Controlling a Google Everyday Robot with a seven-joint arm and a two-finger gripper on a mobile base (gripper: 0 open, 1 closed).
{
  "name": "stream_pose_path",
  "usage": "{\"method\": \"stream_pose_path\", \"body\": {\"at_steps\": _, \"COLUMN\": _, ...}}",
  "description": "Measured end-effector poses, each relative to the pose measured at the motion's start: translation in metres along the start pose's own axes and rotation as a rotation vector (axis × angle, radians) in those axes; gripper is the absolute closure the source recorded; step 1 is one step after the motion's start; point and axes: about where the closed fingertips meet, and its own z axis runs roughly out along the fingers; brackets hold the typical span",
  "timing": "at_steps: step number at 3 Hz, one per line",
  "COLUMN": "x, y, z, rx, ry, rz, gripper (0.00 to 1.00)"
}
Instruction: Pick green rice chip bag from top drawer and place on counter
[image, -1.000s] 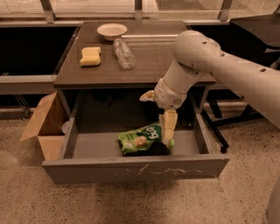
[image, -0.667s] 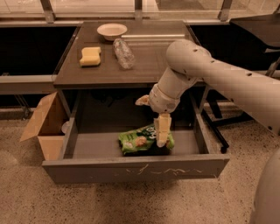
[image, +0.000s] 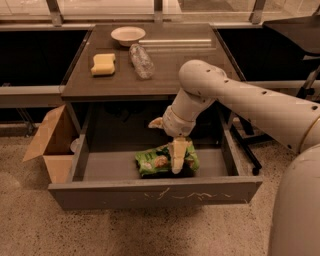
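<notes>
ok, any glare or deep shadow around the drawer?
Camera view: warm, dim light; pale glare streak on the counter near the bowl; the back of the top drawer lies in deep shadow under it; the green rice chip bag is lit, with the pincer down at it.

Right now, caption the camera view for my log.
Gripper at the green rice chip bag inside the open top drawer, below the counter.

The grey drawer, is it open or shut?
Open. The top drawer is pulled out from under the counter, showing the green rice chip bag lying inside, with the pincer down at it.
</notes>
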Motion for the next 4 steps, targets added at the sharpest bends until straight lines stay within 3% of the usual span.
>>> {"method": "stream_pose_path", "body": {"at_steps": 3, "x": 0.026, "y": -0.016, "z": 0.037, "rx": -0.032, "ry": 0.003, "rz": 0.008, "gripper": 0.0}}
{"method": "stream_pose_path", "body": {"at_steps": 4, "x": 0.035, "y": -0.02, "z": 0.049, "rx": -0.053, "ry": 0.003, "rz": 0.017, "gripper": 0.16}}
